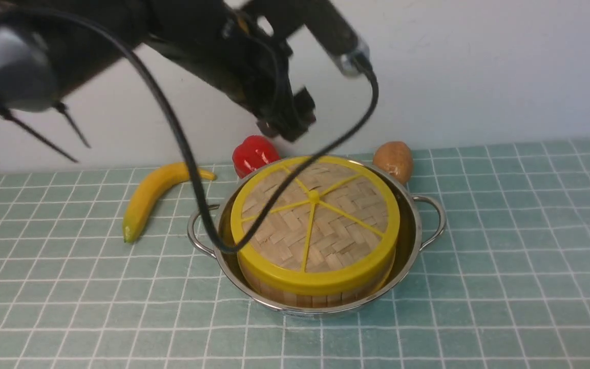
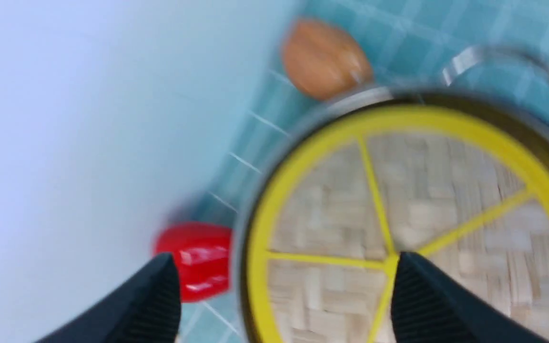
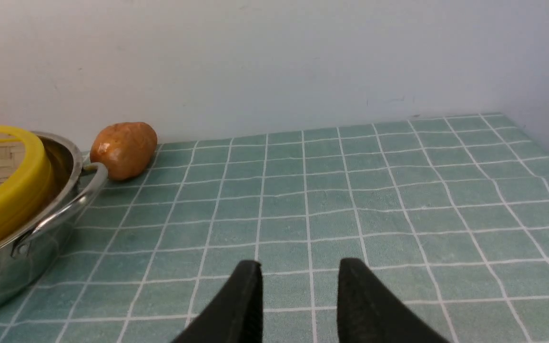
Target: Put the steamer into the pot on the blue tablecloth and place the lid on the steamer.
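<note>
**Lid seated, steamer in the pot: the task looks all but finished**

The round bamboo steamer (image 1: 315, 293) with its yellow rim sits inside the wide, shiny stainless-steel pot (image 1: 414, 241), which rests on the pale teal-blue tablecloth (image 1: 505, 287) gridded with thin white lines. The flat woven-bamboo lid (image 1: 315, 225), yellow-rimmed with yellow spokes and a small centre knob, lies on top of the steamer and covers it fully; it appears slightly tipped toward the front, though seated.

The left claw (image 2: 284, 286) hangs just above the lid's far edge, its jaws spread wide and holding nothing; in the left wrist view the lid's knob lies beside one finger, with clear space between claw and lid. The right claw (image 3: 298, 300) is well apart from the pot, low over bare cloth, its jaws parted with nothing between them.

Beyond the left claw lie a red bell pepper (image 1: 254, 154) and a brown potato (image 1: 394, 160); a yellow banana (image 1: 151, 197) lies off to its left side.

Judging from this, both placements are done. What is left seems only to draw the left arm clear.
</note>
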